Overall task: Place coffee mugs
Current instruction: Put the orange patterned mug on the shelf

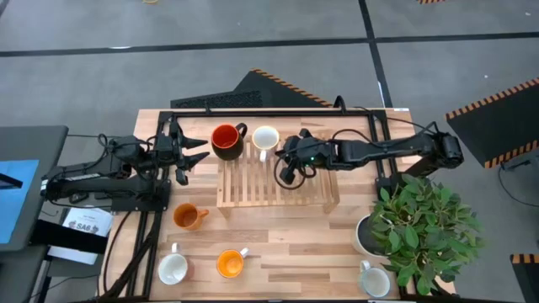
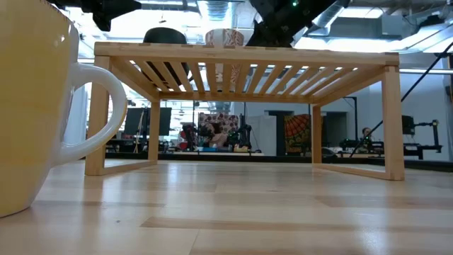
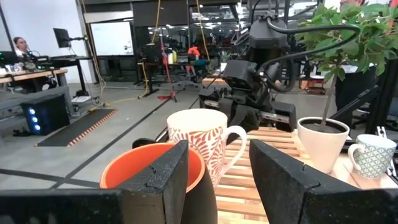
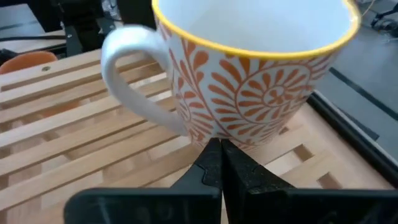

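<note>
I read this as mid-task: two mugs stand on the back edge of the slatted wooden rack (image 1: pixel 276 178), the dark mug (image 1: pixel 226 140) with its red inside and, just beside it, the patterned white mug (image 1: pixel 265 138). Four more wait on the worktop (image 1: pixel 286 252) in front: an orange mug (image 1: pixel 189 216), another orange mug (image 1: pixel 230 263), a white mug (image 1: pixel 173 269) and a pale mug (image 1: pixel 374 279) by the plant pot (image 1: pixel 367 236). My right tool (image 1: pixel 289 171) hangs over the rack close to the patterned mug with its fingers pressed together, gripping nothing. My left tool (image 1: pixel 192 151) sits just beside the dark mug with its fingers spread, also carrying nothing. As I judge it, the next move calls for nudging the patterned white mug into place on the rack with my right tool, while the left arm stays still.
</note>
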